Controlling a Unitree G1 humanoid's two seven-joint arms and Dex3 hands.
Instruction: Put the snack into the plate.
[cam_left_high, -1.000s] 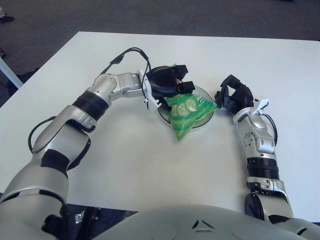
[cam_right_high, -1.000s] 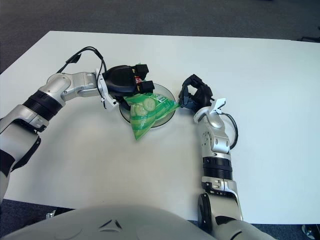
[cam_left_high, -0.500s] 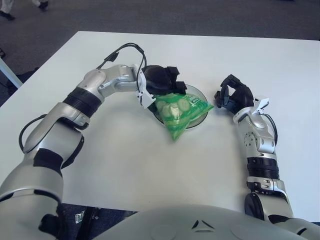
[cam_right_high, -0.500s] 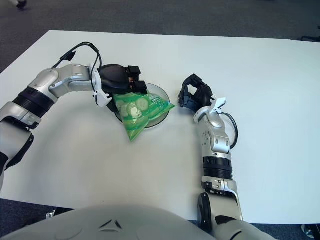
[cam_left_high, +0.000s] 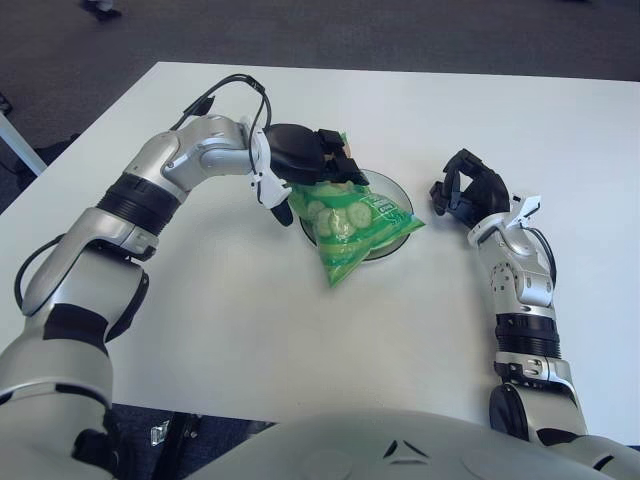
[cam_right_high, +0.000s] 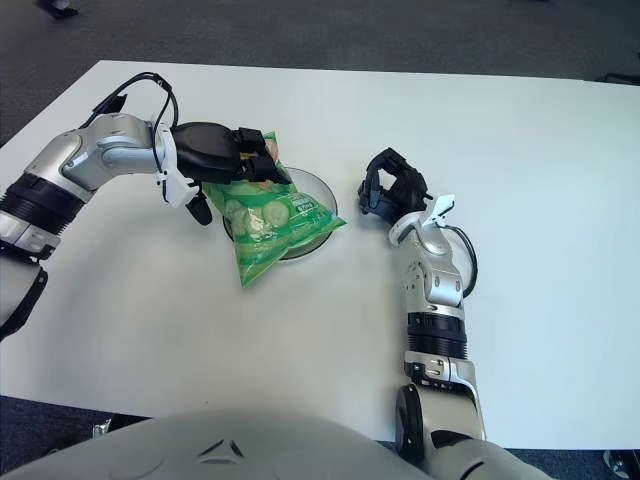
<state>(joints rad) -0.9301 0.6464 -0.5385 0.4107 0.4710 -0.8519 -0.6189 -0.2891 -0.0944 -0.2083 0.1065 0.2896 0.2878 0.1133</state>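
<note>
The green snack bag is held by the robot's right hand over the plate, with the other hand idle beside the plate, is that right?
Not quite: the left hand grips the green snack bag over the plate, as the left eye view shows. The right hand is the idle one, to the plate's right.

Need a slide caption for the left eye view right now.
Left hand grips green snack bag draped over the plate; right hand idle beside it.

One white table (cam_left_high: 300, 330), rectangular, plain matte top, its far edge and far left corner in sight against the floor. One floor (cam_left_high: 400, 30) of dark grey carpet, running beyond the table's far edge and past its left edge. Nothing further to list on the table apart from the task's items.
</note>
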